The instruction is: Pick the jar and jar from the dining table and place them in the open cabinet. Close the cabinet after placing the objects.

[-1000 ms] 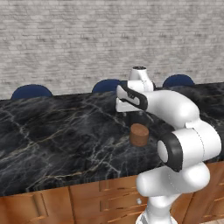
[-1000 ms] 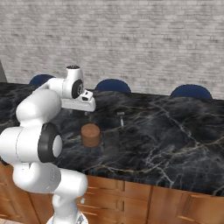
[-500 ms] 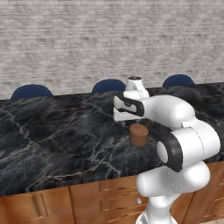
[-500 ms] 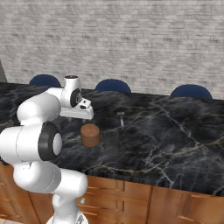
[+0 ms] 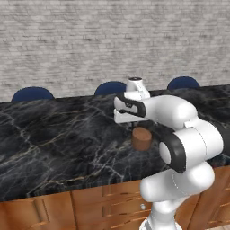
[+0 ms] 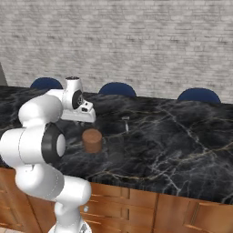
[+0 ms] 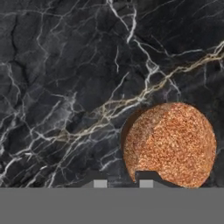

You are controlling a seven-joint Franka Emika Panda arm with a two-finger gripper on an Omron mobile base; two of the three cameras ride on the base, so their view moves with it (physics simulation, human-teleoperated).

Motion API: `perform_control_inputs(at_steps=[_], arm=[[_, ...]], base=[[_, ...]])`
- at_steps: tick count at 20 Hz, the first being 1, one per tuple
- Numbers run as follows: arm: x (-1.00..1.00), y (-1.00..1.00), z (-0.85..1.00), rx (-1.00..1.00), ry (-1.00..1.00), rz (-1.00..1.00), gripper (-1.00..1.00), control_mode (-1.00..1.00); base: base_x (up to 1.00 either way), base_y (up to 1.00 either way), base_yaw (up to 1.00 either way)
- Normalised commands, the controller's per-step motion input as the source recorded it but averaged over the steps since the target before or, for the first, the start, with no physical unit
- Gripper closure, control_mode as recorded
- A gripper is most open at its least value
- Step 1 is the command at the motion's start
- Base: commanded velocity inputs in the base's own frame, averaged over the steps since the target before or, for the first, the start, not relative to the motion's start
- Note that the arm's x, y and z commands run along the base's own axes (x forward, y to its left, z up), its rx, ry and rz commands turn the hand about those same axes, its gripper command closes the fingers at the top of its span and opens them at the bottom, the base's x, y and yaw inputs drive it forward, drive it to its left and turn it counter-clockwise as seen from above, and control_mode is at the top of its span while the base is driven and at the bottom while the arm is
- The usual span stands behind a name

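One terracotta-brown jar (image 5: 142,138) (image 6: 92,140) stands on the black marble dining table (image 5: 54,143) (image 6: 182,145), close to its front edge. My white hand (image 5: 126,116) (image 6: 81,113) hangs low over the table just behind the jar and points down. In the hand view the gripper (image 7: 123,183) has its two fingertips (image 7: 100,183) close together, with bare marble between them. The jar's round top (image 7: 170,142) lies to the right there, and the right fingertip overlaps its lower left edge. The cabinet is out of view.
Three blue chair backs (image 5: 32,93) (image 5: 110,86) (image 5: 183,82) stand behind the table, before a grey brick wall. Orange-brown drawer fronts (image 5: 90,206) run under the tabletop. A small pale mark (image 6: 126,119) sits on the marble right of my hand.
The hand has come down toward the tabletop behind the jar, and the fingers have closed from wide apart to a narrow gap. The jar has moved slightly to the left.
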Motion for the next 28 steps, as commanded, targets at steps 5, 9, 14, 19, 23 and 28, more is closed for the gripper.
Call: perform_control_inputs(at_steps=[5,9,14,19,23,28], arm=[[-0.05,0.0,0.05,0.0,-0.05,0.0,1.0,-1.0],[-0.19,0.03,0.45,-0.02,-0.17,0.0,1.0,-1.0],[-0.33,0.09,0.79,-0.07,-0.09,0.0,1.0,-1.0],[-0.44,0.12,0.73,-0.07,0.0,0.0,1.0,-1.0],[-0.63,0.0,0.64,-0.04,-0.01,0.0,1.0,-1.0],[-0.64,0.01,0.66,-0.06,-0.01,0.0,1.0,-1.0]], base=[[0.0,0.0,0.0],[0.0,0.0,0.0],[0.0,0.0,0.0],[0.0,0.0,0.0],[0.0,0.0,0.0],[0.0,0.0,0.0]])
